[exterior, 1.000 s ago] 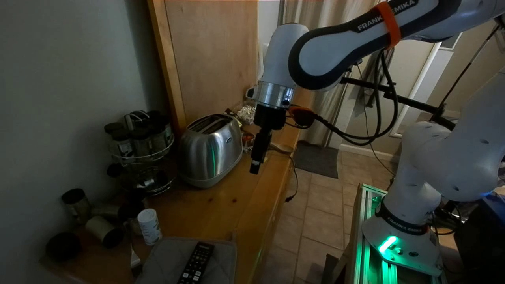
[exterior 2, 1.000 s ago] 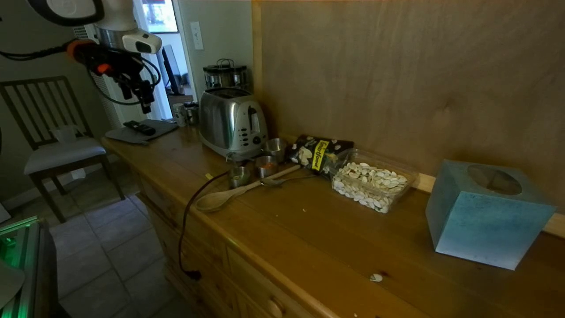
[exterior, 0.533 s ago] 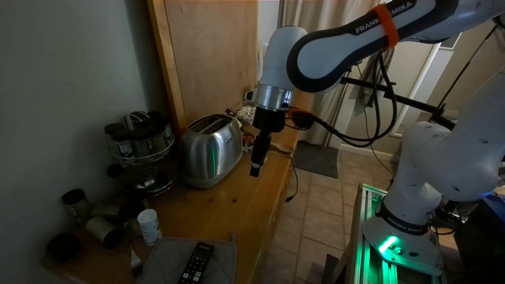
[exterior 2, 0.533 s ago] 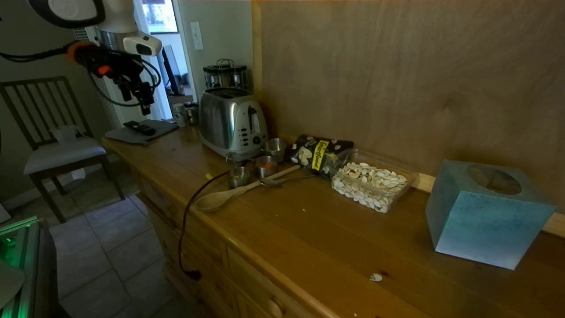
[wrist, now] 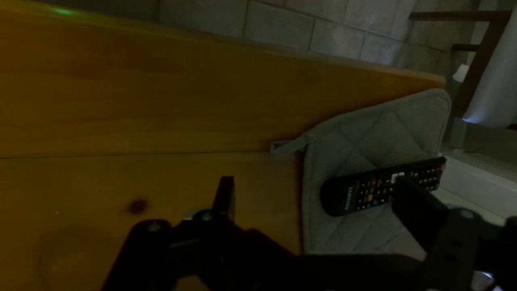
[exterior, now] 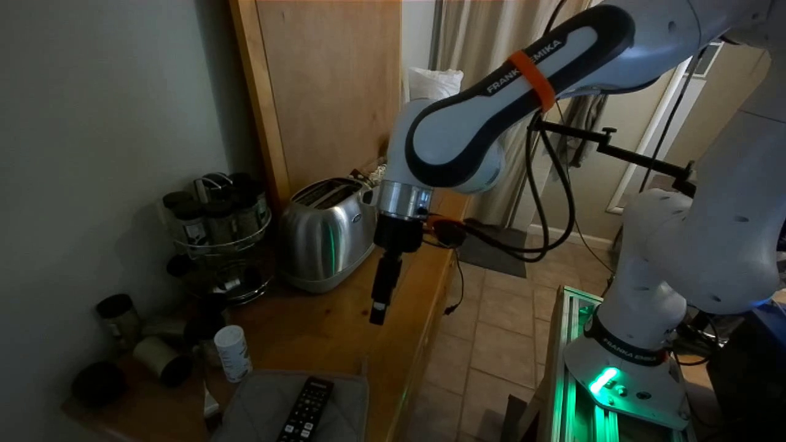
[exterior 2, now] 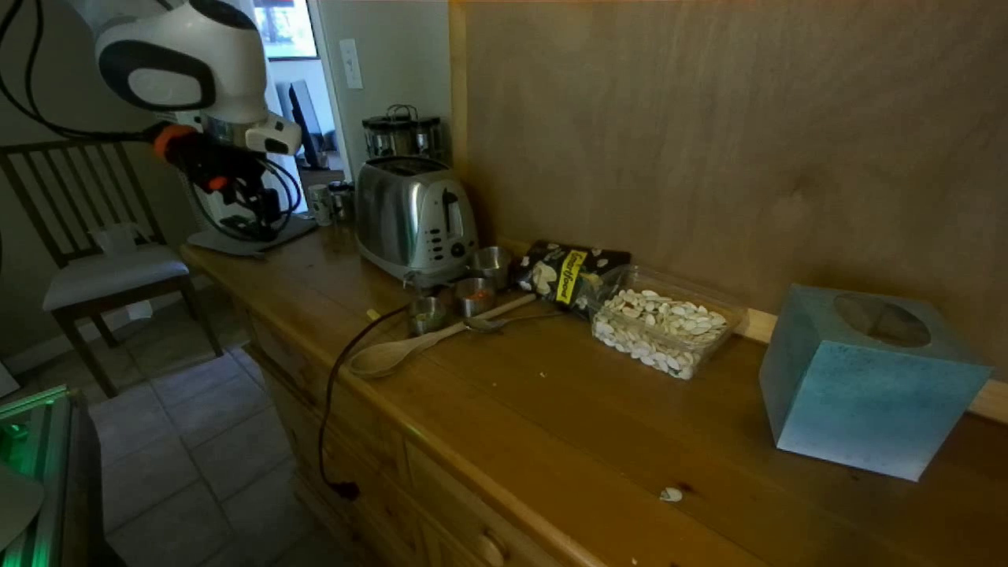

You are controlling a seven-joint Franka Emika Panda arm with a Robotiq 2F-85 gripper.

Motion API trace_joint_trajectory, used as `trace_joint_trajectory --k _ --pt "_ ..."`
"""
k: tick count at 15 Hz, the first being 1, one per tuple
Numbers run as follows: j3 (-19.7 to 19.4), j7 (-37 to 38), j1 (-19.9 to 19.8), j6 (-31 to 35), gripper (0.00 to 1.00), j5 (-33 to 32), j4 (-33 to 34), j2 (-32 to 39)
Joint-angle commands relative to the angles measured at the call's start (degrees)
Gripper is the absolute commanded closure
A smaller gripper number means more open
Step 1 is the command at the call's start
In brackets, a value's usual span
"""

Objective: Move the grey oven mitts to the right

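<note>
Tool is hovering near the quilted grey oven mitt, its jaws standing wide apart; Samsung remote control is resting on the mitt.

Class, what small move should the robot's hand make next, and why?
Probably ease the hand lower, toward the grey quilted pot holder at its looped corner: the hand is open and apart from it, and the Samsung remote control lies away from that corner.

Remote lying on a grey oven mitt
The hand points down over the tabletop, apart from the mitt; a silver toaster stands just beside a rack of jars.
</note>
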Motion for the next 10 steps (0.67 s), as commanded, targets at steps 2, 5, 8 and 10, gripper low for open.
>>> trace_joint_trajectory --k 2,5,8,10 --pt "2.3 -10.4 -1.0 3.6 0.0 12.0 3.1 6.9" --pt "3.8 -15.5 -1.8 3.4 0.0 17.1 5.3 10.5" --pt "5.2 -19.3 -2.6 3.6 0.0 19.7 7.1 13.6" --pt "6.0 -22.5 -3.2 4.9 0.0 22.4 7.9 15.1"
